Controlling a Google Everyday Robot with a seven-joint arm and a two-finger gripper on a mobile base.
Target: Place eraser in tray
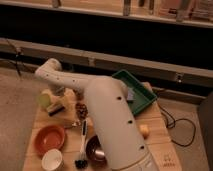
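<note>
Nearest you, along the bottom of the frame, a white cup point(52, 160), a brush point(82, 144) and a dark bowl point(95, 150) sit on the table point(159, 145). An orange bowl point(49, 137) is just behind them. Further up, at the left, the eraser point(56, 108) lies on the table, well apart from the tray point(145, 98). The pincer point(62, 95) hangs close over the eraser, and you cannot tell whether it is clenched or released. The green tray sits at the table's far right, with a grey-blue block point(131, 94) inside.
</note>
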